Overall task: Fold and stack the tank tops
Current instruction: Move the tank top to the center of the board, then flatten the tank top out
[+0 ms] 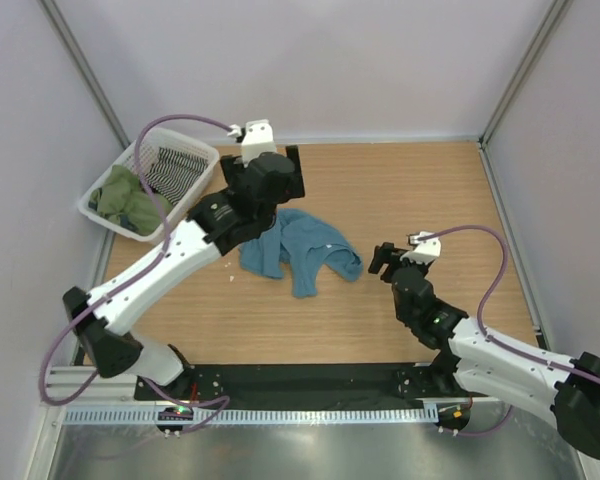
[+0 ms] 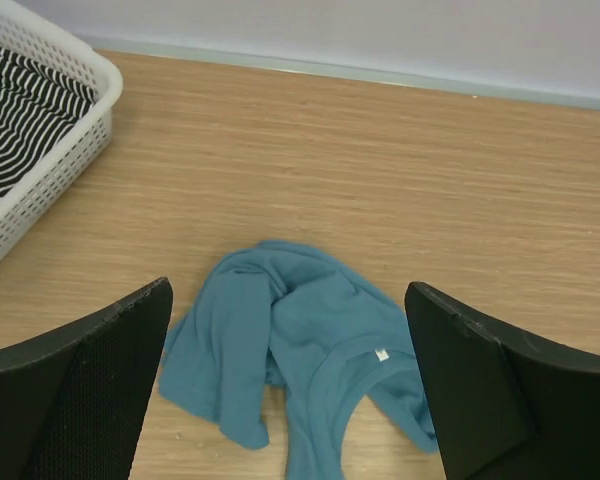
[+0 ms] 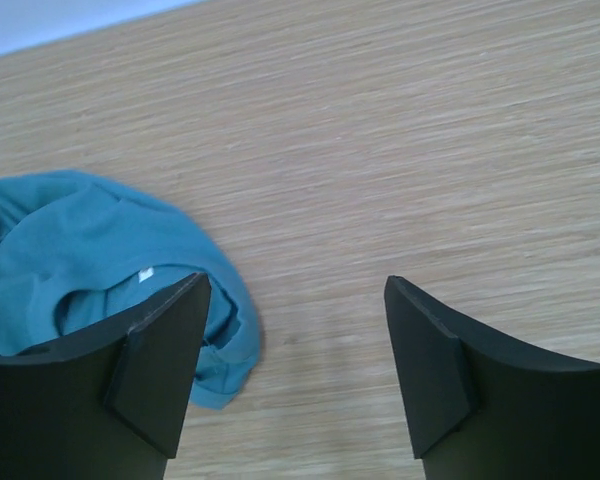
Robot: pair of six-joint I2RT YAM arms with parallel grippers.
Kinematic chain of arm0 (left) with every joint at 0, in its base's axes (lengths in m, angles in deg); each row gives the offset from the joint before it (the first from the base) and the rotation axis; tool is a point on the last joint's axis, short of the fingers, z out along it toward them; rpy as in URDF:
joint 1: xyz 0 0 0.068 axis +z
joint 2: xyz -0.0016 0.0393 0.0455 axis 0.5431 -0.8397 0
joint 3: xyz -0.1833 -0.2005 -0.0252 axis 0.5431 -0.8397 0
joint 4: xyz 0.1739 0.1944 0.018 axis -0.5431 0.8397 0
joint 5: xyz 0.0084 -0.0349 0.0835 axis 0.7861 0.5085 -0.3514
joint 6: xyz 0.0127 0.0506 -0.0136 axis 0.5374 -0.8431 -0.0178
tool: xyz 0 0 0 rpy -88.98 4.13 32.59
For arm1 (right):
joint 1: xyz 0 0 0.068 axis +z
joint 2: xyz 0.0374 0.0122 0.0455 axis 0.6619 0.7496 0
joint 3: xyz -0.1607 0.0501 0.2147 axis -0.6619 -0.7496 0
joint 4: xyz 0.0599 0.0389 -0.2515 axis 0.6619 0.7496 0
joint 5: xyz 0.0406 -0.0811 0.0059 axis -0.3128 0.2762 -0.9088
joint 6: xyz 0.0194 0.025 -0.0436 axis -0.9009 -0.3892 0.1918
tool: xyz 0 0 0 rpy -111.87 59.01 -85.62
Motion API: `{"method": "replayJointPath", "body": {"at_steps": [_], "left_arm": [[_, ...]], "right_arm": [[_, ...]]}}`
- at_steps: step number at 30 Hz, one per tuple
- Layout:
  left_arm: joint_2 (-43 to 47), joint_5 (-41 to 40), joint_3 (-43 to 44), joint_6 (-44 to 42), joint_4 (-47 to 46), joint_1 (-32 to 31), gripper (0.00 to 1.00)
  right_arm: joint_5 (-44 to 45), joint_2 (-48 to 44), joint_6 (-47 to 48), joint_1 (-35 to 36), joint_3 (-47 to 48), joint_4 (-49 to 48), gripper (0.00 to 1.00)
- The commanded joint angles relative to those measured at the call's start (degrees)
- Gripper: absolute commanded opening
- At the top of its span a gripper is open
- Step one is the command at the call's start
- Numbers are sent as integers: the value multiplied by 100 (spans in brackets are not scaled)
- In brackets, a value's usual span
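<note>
The teal-blue tank top lies crumpled on the wooden table, neck label up. It also shows in the left wrist view and in the right wrist view. My left gripper hovers just behind the top, open and empty, apart from the cloth. My right gripper stands open to the right of the top, with only bare wood between its fingers. The olive-green tank top lies bunched in the white basket at the back left.
The white basket stands at the table's back left corner, with its wall showing in the left wrist view. It also holds a black-and-white striped cloth. Grey walls enclose the table on three sides.
</note>
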Motion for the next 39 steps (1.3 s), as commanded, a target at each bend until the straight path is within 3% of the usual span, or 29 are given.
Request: {"method": "replayJointPath", "body": {"at_steps": [1, 4, 5, 8, 12, 14, 18, 24, 31, 37, 39], "left_arm": [[815, -23, -668, 445, 114, -26, 100], [1281, 161, -1416, 612, 96, -26, 100], [1386, 162, -1602, 656, 87, -26, 100], [1826, 565, -2347, 893, 35, -26, 99], [2187, 1391, -3088, 1148, -27, -26, 94], [2266, 1805, -3413, 1219, -62, -61, 92], [2476, 1648, -3879, 1333, -88, -97, 93], [2934, 1576, -4539, 1474, -413, 218, 94], [3101, 2096, -5111, 1588, -730, 650, 93], [2838, 2166, -5102, 1536, -757, 659, 94], [2742, 2218, -5085, 1501, -818, 668, 93]], "right_arm": [[-753, 314, 186, 3, 130, -481, 75], [-1633, 919, 449, 3, 489, -535, 67], [-1732, 1114, 459, -6, 604, -535, 65], [-1890, 1851, 407, 3, 1139, -96, 46], [-2146, 2170, 179, 3, 1501, 527, 37], [-2294, 2179, 91, -6, 1528, 651, 36], [-3688, 2363, -32, 12, 1677, 836, 48], [-5149, 3161, -34, 143, 2353, 1248, 48], [-4932, 4120, 46, 916, 3205, 1785, 58], [-4213, 4684, -173, 1005, 3576, 2445, 56], [-4027, 4728, -209, 1005, 3532, 2488, 51]]}}
